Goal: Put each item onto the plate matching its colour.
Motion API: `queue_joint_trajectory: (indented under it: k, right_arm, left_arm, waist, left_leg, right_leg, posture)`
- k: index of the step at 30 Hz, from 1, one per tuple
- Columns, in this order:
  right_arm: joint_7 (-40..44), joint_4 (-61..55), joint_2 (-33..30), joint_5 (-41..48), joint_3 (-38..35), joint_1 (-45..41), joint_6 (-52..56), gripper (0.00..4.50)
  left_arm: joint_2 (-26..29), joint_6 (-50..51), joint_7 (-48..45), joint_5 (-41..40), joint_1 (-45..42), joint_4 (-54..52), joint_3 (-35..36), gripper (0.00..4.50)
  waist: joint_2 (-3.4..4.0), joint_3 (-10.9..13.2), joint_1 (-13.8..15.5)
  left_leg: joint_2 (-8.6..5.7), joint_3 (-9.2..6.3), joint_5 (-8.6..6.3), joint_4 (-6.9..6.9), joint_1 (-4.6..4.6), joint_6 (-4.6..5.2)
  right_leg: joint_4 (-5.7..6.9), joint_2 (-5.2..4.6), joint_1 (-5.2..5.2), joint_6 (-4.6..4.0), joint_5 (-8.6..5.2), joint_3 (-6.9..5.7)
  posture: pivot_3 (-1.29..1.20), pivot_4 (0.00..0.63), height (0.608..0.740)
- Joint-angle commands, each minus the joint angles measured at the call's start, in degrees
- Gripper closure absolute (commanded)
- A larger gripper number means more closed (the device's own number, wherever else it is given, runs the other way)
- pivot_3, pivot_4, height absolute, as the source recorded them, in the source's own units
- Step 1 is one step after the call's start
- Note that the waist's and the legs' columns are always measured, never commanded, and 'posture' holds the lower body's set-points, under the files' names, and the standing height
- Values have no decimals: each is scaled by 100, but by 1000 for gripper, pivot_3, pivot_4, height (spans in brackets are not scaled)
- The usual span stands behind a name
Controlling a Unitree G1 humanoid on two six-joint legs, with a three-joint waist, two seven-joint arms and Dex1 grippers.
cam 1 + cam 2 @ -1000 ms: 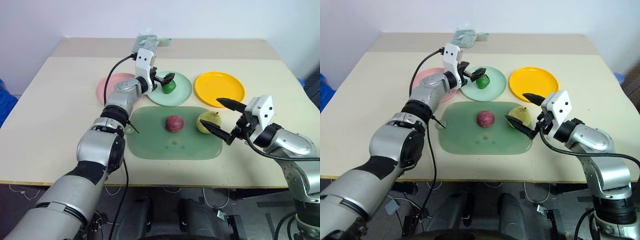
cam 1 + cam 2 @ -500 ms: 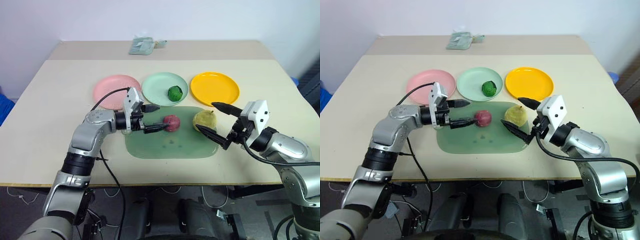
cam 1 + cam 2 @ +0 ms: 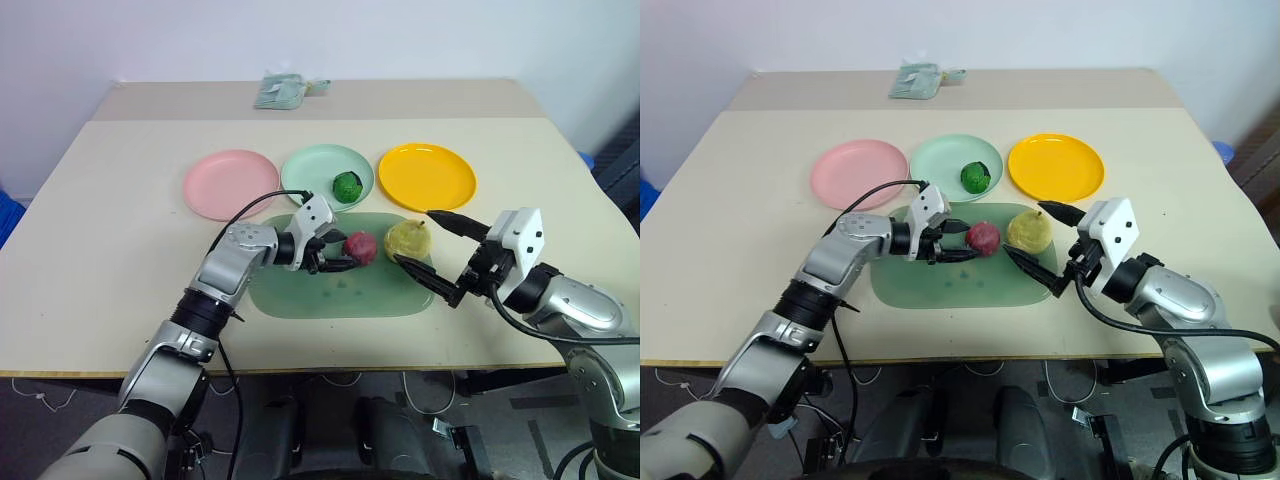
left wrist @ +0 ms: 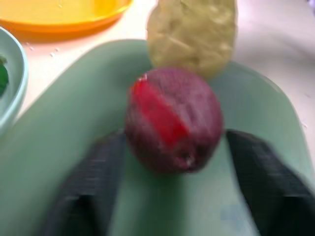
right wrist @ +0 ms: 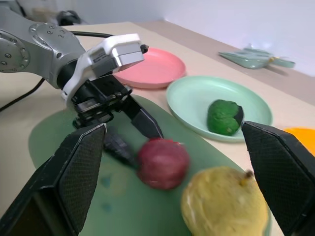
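On the translucent green rounded mat (image 3: 345,290), the left gripper (image 3: 338,252) closes its black fingers on the smooth maroon fruit (image 3: 360,247). Beside it the dimpled yellow pear (image 3: 408,239) sits between the right gripper's (image 3: 432,250) wide-spread fingers, untouched. Beyond the mat, the leafy green ball (image 3: 348,186) rests on the glossy mint plate (image 3: 310,172).

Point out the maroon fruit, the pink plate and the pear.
maroon fruit (image 3: 360,248), left eye view, middle of its body
pink plate (image 3: 231,184), left eye view, bare centre
pear (image 3: 1028,231), right eye view, middle of its body
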Motion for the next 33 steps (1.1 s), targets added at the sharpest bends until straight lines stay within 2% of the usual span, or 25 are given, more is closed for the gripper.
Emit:
queue_joint_trajectory:
  k: [1,6,11,17,27,33]
  right_arm:
    - [-57,-328,-30,116,-287,160,-8,0]
    - [-57,-513,-83,180,-526,544,22,0]
    - [34,-777,-226,318,-1065,1162,145,0]
    - [205,-759,-335,417,-1540,1595,132,0]
    - [91,-929,-301,487,-1565,1646,167,0]
    - [-98,-1116,-274,537,-1576,1690,251,0]
  left_arm:
    - [6,-116,158,-34,-98,-131,285,1872]
    - [-34,-75,351,-83,-29,-273,460,1872]
    - [-24,253,590,-321,77,-599,827,1872]
    - [75,360,523,-353,188,-735,785,1872]
    - [69,590,47,-545,80,-742,653,1872]
    - [-217,168,31,-238,-354,93,457,1872]
  waist:
    - [0,0,0]
    - [0,0,21]
    - [-1,0,39]
    - [0,0,13]
    - [0,0,14]
    - [-1,0,75]
  left_leg:
    - [0,0,0,0,0,0]
    - [-1,0,0,2,0,0]
    - [-1,0,-1,3,-1,1]
    - [0,0,0,4,2,1]
    - [0,0,-1,4,2,1]
    - [-1,0,-1,6,2,1]
  right_leg:
    - [0,0,0,0,0,0]
    - [0,-2,2,0,0,0]
    - [0,-2,2,0,0,0]
    - [1,-1,5,0,0,0]
    - [0,-1,5,0,-1,0]
    - [-1,-2,7,0,-1,0]
  posture:
    - [0,150,740]
    - [0,150,740]
    - [0,150,740]
    - [0,150,740]
    - [0,150,740]
    - [0,150,740]
